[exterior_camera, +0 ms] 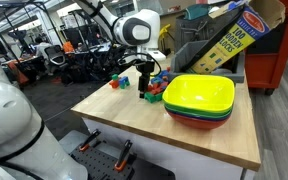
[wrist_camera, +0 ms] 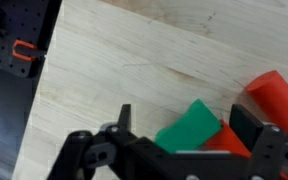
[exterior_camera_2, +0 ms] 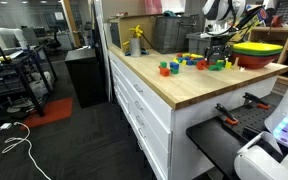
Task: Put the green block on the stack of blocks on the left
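Pincer (wrist_camera: 186,118) is wide open, pointing down at the table (wrist_camera: 114,60). In wrist view its fingers (wrist_camera: 124,122) come in from 6 o'clock. The green block (wrist_camera: 192,127) lies on the wood btw them, turned at a slant and nearer the finger at 3 o'clock. We can't tell whether a pad touches it. At 2 o'clock of the green block, apart from it, we see a red block (wrist_camera: 274,95). Sth orange-red (wrist_camera: 227,143) sits right at its 4 o'clock, half hidden by the finger. At 10 o'clock, past the table edge, there's a black rack (wrist_camera: 9,40) w/ an orange hook (wrist_camera: 24,50).

In both exterior views the pincer hangs low over the jumble (exterior_camera: 156,92) (exterior_camera_2: 209,63) of coloured blocks. In an exterior view the stack (exterior_camera: 114,83) stands at 9 o'clock of the jumble, well apart. The bowls (exterior_camera: 199,100), yellow-green one on top, sit at 3 o'clock, near it. We can't pick out the green block for sure in those views.
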